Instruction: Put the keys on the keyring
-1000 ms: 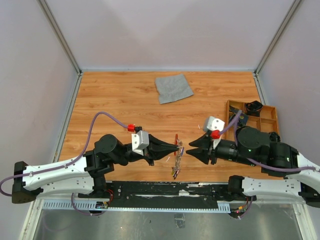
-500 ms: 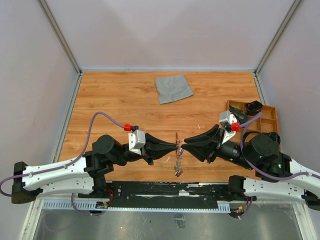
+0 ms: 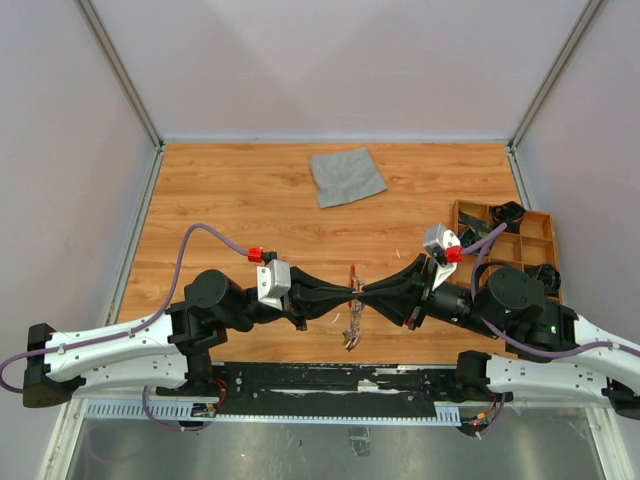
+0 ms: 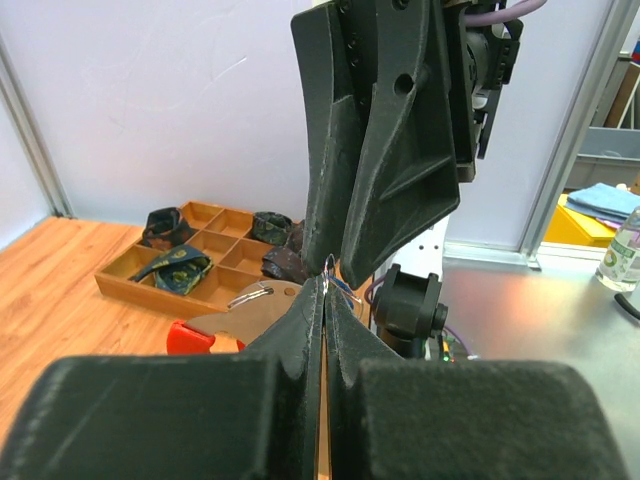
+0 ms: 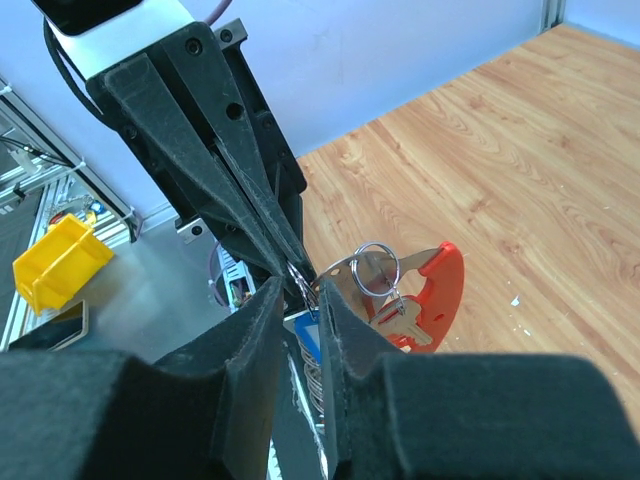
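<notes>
Far left, the L arm [image 3: 120, 345] lies along the near edge of the table [image 3: 230, 190]. Its L gripper [image 3: 350, 291] is pinched fully shut, tips up off the wood, w/ a thin wire loop nipped at the very tip. We judge that loop is part of the keyring [image 5: 450, 285], whose red clip sits just beside those tips. From the pinch the bunch hangs down: a small split ring [image 5: 375, 268] w/ one of the keys [image 5: 402, 322] on it, a blue key head [image 5: 306, 335] lower, and the chain [image 3: 351, 335] trailing toward the near edge in the top view. So the bunch's long axis runs up-down, crosswise to the two grippers, which meet tip to tip on a left-right line. Right of the bunch, the R gripper [image 3: 365, 293] points straight at the L tips, nearly touching. Its jaws stand only a narrow slit apart w/ the blue head showing in the slit; we can't tell if the pads bite it. L is the holder, so R is the free one, and the ring lies just past its tips, toward the clip side. Far right, the wooden tray [image 3: 458, 222] sits well apart.
</notes>
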Motion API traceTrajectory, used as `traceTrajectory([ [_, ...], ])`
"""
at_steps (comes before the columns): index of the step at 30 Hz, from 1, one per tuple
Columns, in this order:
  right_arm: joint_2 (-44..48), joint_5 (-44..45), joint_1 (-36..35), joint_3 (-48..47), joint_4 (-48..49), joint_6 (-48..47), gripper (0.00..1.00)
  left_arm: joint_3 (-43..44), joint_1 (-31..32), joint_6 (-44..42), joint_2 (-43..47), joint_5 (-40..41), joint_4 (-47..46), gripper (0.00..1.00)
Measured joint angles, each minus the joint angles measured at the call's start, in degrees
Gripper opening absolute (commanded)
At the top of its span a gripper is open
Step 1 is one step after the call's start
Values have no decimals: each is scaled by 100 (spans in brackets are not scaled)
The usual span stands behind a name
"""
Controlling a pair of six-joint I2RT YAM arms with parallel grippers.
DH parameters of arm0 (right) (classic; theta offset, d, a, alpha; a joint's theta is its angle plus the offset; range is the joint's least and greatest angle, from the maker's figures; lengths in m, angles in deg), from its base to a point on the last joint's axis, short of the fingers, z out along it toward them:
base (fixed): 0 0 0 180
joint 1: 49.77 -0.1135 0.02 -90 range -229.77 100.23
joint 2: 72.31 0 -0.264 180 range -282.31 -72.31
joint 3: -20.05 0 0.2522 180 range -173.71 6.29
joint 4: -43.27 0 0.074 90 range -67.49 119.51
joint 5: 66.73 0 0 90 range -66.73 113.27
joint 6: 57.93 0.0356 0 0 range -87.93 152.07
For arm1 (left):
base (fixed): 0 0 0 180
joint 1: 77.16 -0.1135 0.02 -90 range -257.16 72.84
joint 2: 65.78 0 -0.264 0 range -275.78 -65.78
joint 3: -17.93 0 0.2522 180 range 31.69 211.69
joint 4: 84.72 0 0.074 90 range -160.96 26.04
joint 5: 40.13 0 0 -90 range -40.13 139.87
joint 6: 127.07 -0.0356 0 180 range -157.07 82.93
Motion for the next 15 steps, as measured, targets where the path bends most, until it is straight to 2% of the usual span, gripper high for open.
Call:
traceTrajectory([
  [3, -26, -39, 0, 0, -48, 17, 20, 0, 0, 0, 2, 0, 0, 1],
  [7, -2, -92, 0, 0, -72, 22, 27, 0, 0, 0, 37, 0, 0, 1],
  [15, 103, -136, 0, -2, -74, 22, 22, 0, 0, 0, 98, 0, 0, 0],
])
